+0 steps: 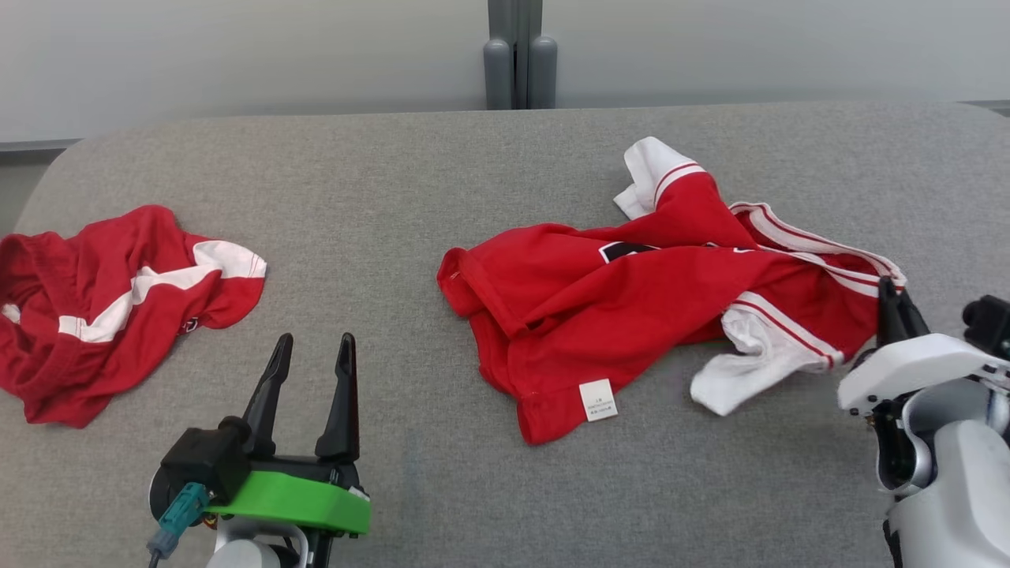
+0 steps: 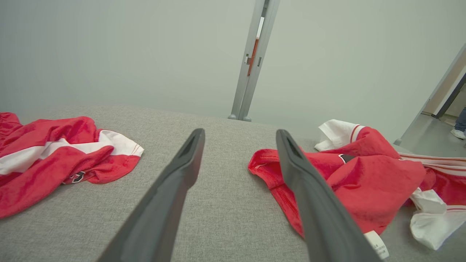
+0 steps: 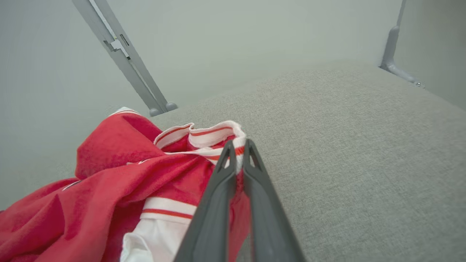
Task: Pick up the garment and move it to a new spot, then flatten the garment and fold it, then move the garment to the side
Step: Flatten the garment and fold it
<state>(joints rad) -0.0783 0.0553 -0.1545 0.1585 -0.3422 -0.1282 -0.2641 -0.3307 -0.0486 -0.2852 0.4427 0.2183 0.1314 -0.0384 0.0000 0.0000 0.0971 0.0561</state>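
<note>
A crumpled red garment point(image 1: 615, 308) with white, red-striped trim and a white label lies right of centre on the grey cloth-covered table point(image 1: 473, 173). My right gripper point(image 1: 889, 289) is at its right edge. In the right wrist view the two fingers of that gripper point(image 3: 239, 145) are pressed together with the striped trim of the garment point(image 3: 120, 163) pinched between them. My left gripper point(image 1: 314, 341) stands open at the lower left, above bare table and apart from the cloth. Its fingers point(image 2: 182, 171) frame empty table, with the garment point(image 2: 367, 182) to their right.
A second red and white garment point(image 1: 102, 300) lies bunched at the table's left edge, and it is the same garment point(image 2: 54, 156) at the left of the left wrist view. A grey post point(image 1: 519, 55) stands behind the table. A person's foot point(image 2: 459, 127) is far off on the floor.
</note>
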